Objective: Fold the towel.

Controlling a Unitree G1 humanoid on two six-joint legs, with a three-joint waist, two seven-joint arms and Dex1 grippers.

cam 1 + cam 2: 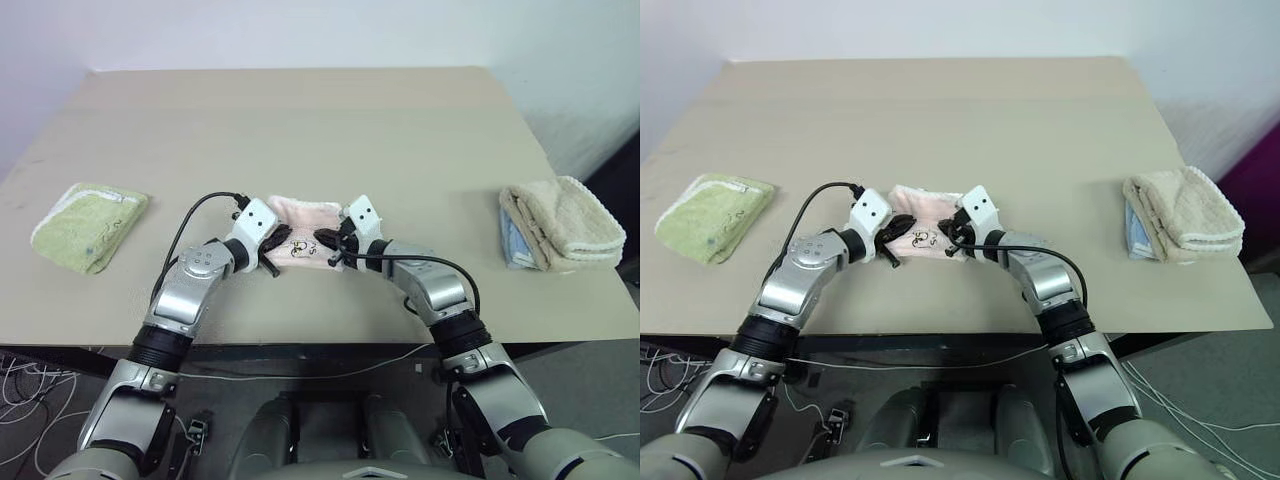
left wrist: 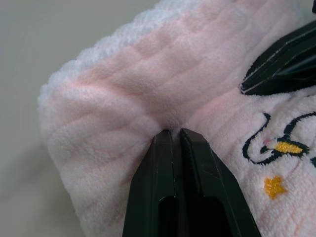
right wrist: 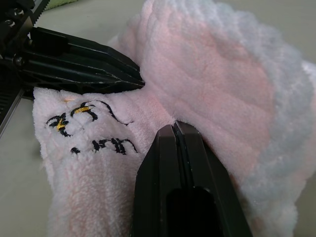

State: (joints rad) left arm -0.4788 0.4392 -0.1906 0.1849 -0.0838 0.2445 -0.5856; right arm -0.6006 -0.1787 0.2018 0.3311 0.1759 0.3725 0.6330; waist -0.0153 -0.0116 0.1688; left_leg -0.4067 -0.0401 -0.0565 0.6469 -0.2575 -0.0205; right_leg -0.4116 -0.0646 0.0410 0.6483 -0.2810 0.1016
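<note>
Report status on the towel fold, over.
Left gripper and right gripper both shut on pink towel. Towel bunched mid-table. Nothing in the way.

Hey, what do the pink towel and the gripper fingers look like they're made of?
The pink towel: apparently soft plush fleece or terry, matte, with fuzzy ribbed pile and stitched dark and yellow embroidery. Left gripper and right gripper fingers: likely hard black plastic, smooth with a slight sheen.

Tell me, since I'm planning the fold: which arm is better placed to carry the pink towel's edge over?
Neither clearly: left end effector and right end effector are both shut on the pink towel, one per side.
</note>
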